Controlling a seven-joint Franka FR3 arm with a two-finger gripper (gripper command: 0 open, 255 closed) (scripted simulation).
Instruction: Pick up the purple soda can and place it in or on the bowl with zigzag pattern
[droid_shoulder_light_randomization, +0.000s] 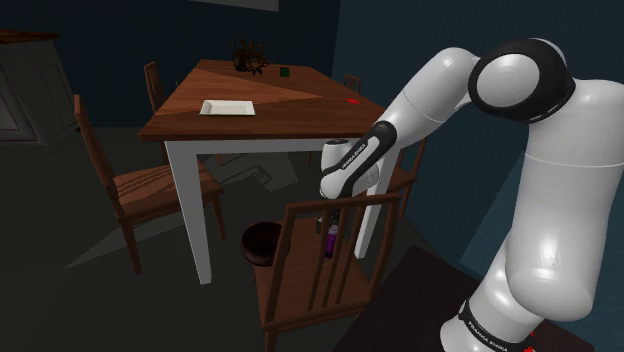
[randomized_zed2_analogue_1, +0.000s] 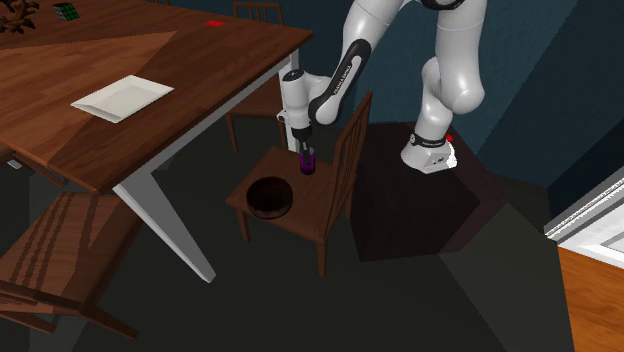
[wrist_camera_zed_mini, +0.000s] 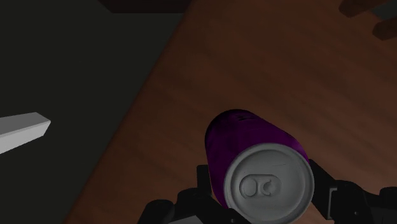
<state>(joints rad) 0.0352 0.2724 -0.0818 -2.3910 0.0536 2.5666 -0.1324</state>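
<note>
Bowl (randomized_zed2_analogue_1: 270, 213) of dark colour is seen on the chair seat (randomized_zed2_analogue_1: 305, 217); just beside it, at the second exterior view's right, the purple can (randomized_zed2_analogue_1: 308, 166) is clasped upright by the gripper (randomized_zed2_analogue_1: 306, 154). It should be lifted straight, then carried across slowly.

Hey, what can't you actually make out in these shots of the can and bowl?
Pattern on the bowl: second exterior view, too dim to show any zigzag.
Base of the purple can: shoulder view, slats of the chair back cross it, so resting or lifted is unclear.
Small green thing on the table: shoulder view, too small to identify.
</note>
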